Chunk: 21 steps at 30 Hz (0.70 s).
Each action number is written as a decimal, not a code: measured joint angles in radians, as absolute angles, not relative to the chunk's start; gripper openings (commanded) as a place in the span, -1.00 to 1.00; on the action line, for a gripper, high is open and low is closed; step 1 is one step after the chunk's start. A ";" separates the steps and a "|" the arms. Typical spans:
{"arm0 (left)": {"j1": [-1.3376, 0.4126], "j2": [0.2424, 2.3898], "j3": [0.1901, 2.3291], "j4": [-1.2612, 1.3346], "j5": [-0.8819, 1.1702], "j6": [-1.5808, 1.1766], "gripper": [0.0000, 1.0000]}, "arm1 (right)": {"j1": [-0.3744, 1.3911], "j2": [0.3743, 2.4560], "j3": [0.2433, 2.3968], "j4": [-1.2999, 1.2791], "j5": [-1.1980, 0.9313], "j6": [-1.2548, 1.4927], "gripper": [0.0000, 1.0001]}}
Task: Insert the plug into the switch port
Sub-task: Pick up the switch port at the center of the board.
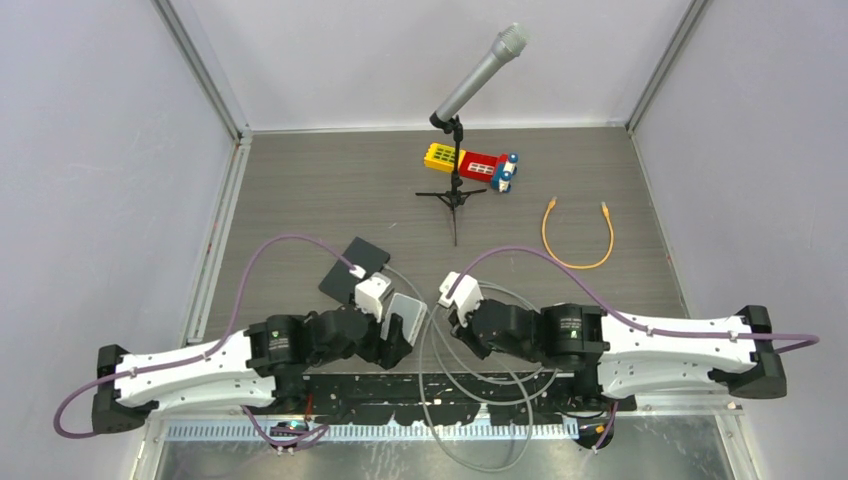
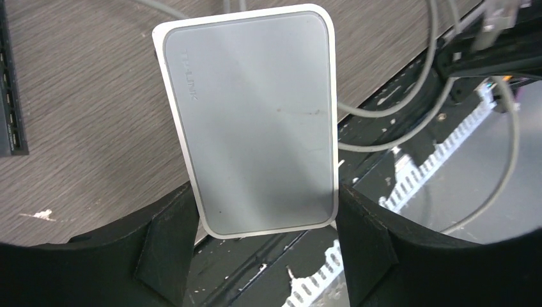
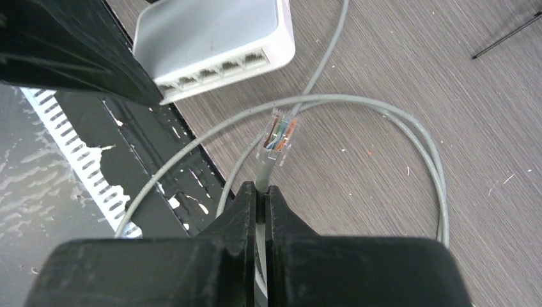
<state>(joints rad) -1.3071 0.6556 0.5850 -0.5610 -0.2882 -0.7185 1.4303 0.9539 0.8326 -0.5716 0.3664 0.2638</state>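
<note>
Top view, layout: you see both arms meet at the near middle of the table (image 1: 300, 190). The switch (image 1: 406, 312) is at the left gripper (image 1: 396, 328), and the right gripper (image 1: 452, 308) is just beside it.
Top view, only here: a microphone stand (image 1: 455, 180), toy blocks (image 1: 470, 162) and an orange cable (image 1: 577, 235) are at the far side, well apart from the grippers.
Top view, fingers: too small for you to tell.
Left wrist, switch: its plain grey top faces you, and its long axis runs away from the fingers (image 2: 167, 246), leaning slightly left.
Left wrist, grip: the fingers are clamped on the two long edges at the near end.
Right wrist, only here: the row of ports (image 3: 214, 71) shows on the switch's long side face.
Right wrist, plug: the plug (image 3: 279, 134) stands clear of the fingertips, its long axis in line with them. Its tip points up-frame, just right of the port row and apart from it.
Right wrist, grip: the fingers are pressed together on the grey cable (image 3: 409, 128) right behind the plug.
</note>
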 measured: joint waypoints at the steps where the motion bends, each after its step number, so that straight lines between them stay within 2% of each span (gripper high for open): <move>1: -1.307 0.671 0.588 -0.566 -0.288 -0.717 -1.00 | 1.430 0.969 0.847 -0.575 0.363 0.263 -0.99; 16: -1.282 1.205 0.577 -0.570 -0.366 -0.863 -1.00 | 1.317 1.088 0.755 -0.466 0.356 0.342 -0.99; 17: -1.282 1.242 0.591 -0.574 -0.375 -0.879 -0.94 | 1.315 1.103 0.750 -0.458 0.347 0.346 -0.99; 18: -1.282 1.269 0.608 -0.574 -0.385 -0.886 -0.78 | 1.315 1.118 0.746 -0.446 0.338 0.349 -0.99; 20: -1.283 1.324 0.649 -0.573 -0.410 -0.904 -0.39 | 1.315 1.134 0.740 -0.429 0.323 0.353 -0.99; 21: -1.285 1.345 0.663 -0.568 -0.423 -0.913 0.02 | 1.315 1.135 0.739 -0.421 0.316 0.355 -0.99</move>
